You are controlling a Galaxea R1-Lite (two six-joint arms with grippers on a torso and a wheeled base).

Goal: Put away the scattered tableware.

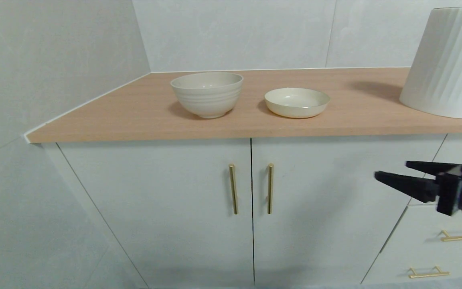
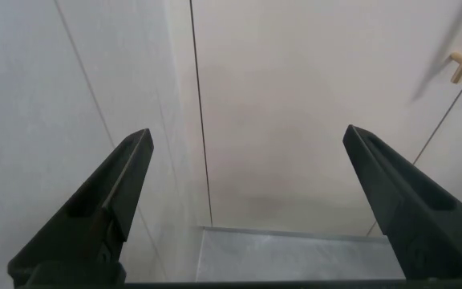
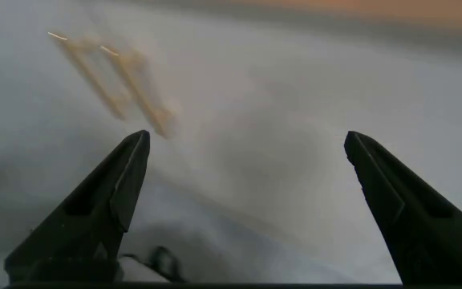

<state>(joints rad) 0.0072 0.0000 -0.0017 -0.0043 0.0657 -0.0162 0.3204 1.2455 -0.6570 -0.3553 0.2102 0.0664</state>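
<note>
Wooden countertop (image 1: 134,112) over white cabinet doors (image 1: 167,208). Deep bowl (image 1: 207,94) and shallow dish (image 1: 297,102) sit side by side, apart, untouched; I'd guess they belong inside. Right gripper (image 1: 391,169) hangs before the doors, fingers spread and empty, likely lined up for the gold handles (image 1: 270,188). Head view gives me the tableware. Right wrist view gives the handles, blurred. Left wrist view gives the left gripper (image 2: 247,136), released, facing a cabinet seam.

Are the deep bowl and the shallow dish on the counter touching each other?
Apart. The head view shows the deep bowl and the shallow dish standing side by side, with a strip of bare wooden countertop plainly between them.
</note>
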